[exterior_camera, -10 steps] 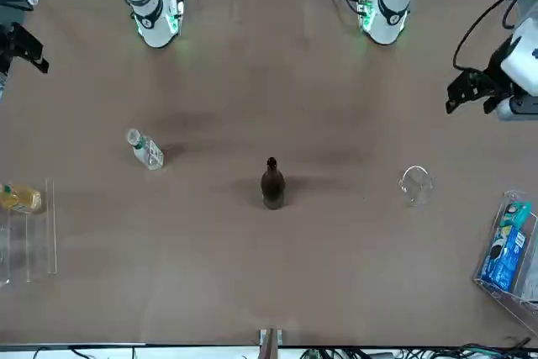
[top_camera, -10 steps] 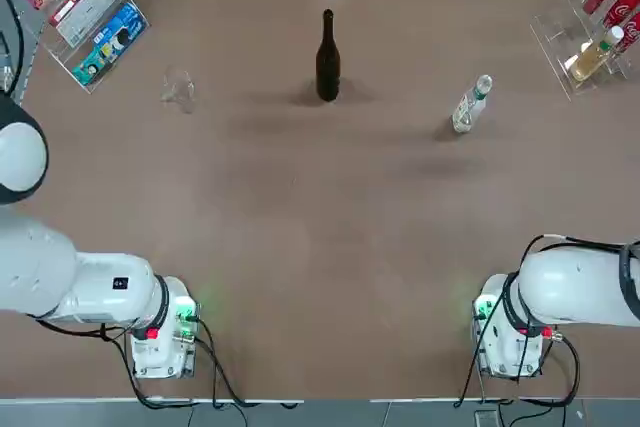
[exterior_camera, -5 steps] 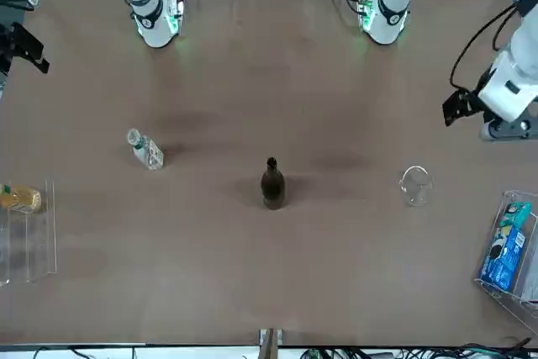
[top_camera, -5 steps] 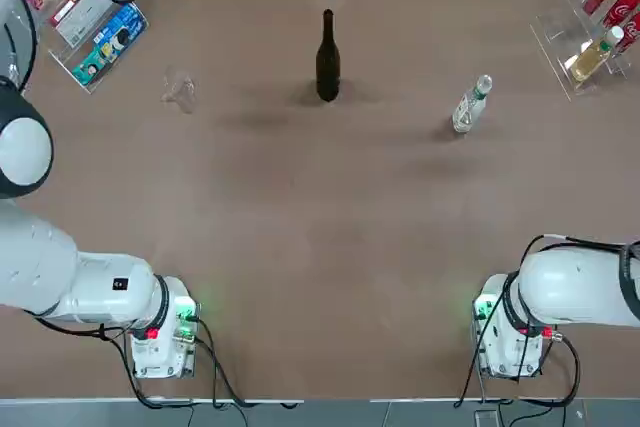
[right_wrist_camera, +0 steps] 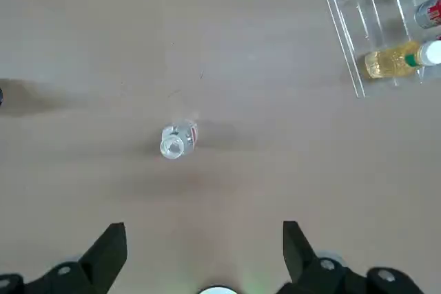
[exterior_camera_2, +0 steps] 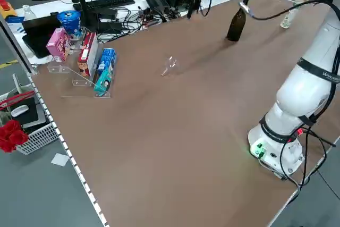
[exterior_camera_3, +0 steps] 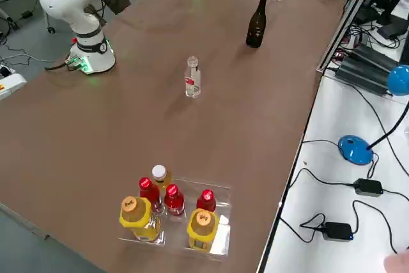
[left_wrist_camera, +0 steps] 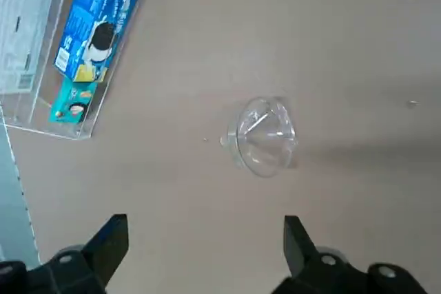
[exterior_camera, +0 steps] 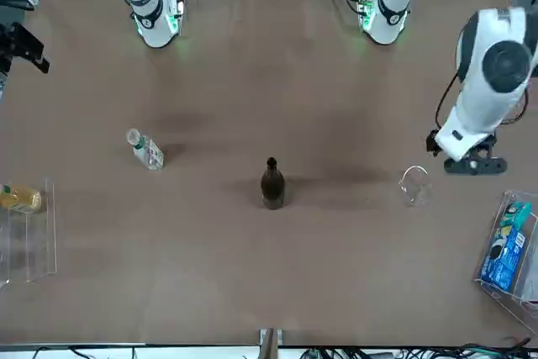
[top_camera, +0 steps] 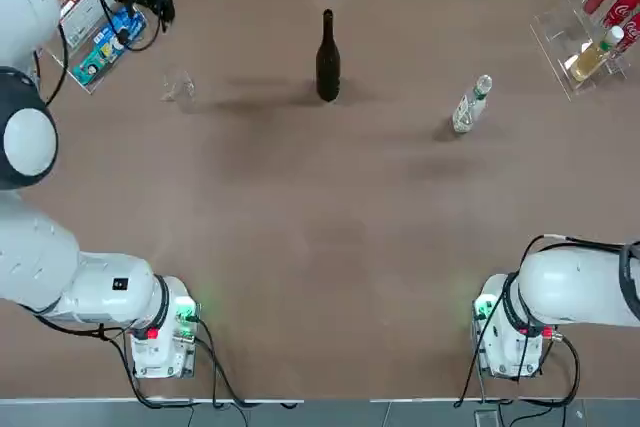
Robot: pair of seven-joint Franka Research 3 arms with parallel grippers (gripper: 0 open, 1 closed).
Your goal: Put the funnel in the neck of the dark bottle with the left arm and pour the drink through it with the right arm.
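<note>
Left wrist view: open black left hand point(left_wrist_camera: 207, 249) above brown counter point(left_wrist_camera: 186, 191), near clear plastic funnel point(left_wrist_camera: 264, 137).
Dark glass bottle point(top_camera: 328, 59) upright, between funnel and small clear plastic bottle point(top_camera: 472, 105); black right hand point(right_wrist_camera: 205, 256) open, parked robot's right side.

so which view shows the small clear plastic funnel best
The left wrist view: the clear plastic funnel appears largest there, rim and spout distinct. Top, front and left side views show it small and faint; the right side view, faintly at the table's far end; the right wrist view, not at all.
</note>
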